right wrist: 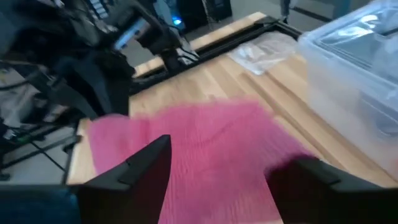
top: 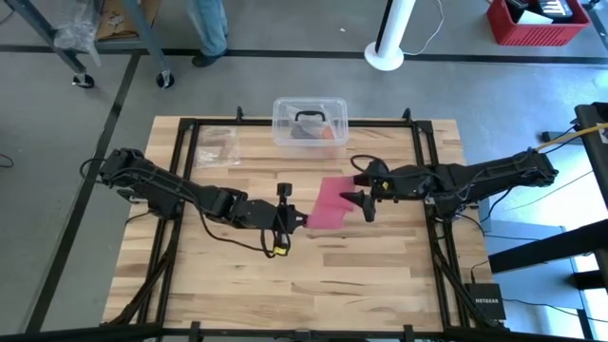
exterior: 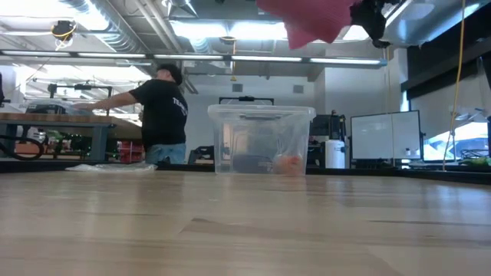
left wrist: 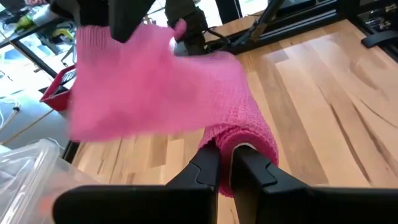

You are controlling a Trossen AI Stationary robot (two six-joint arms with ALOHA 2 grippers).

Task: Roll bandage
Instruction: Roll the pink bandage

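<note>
The pink bandage (top: 331,202) hangs in the air above the middle of the table, lifted clear. One end is wound into a roll (left wrist: 239,134) held by its side in my left gripper (top: 302,221), which is shut on it. From there the loose strip (left wrist: 155,87) spreads wide toward my right gripper (top: 364,201). That gripper stands open at the strip's far end, its two fingers (right wrist: 149,162) set wide apart over the pink cloth (right wrist: 211,143). In the low view only the bandage's lower edge (exterior: 307,19) shows, at the top. My left gripper pinches the wall of the bandage's rolled end (left wrist: 245,127), with one finger in its hollow core and the other outside it. The fingers come from the table's left, slanting slightly down. The roll sits clear of the table and the strip leaves it spread out. My right gripper's open fingers stand by the strip's far end; I cannot tell whether they touch it.
A clear plastic box with a black handle (top: 309,122) stands at the table's far edge, in the middle. A small clear plastic bag (top: 217,145) lies to the left of it. A person (exterior: 165,115) stands beyond the table. Bare wood lies along the near side.
</note>
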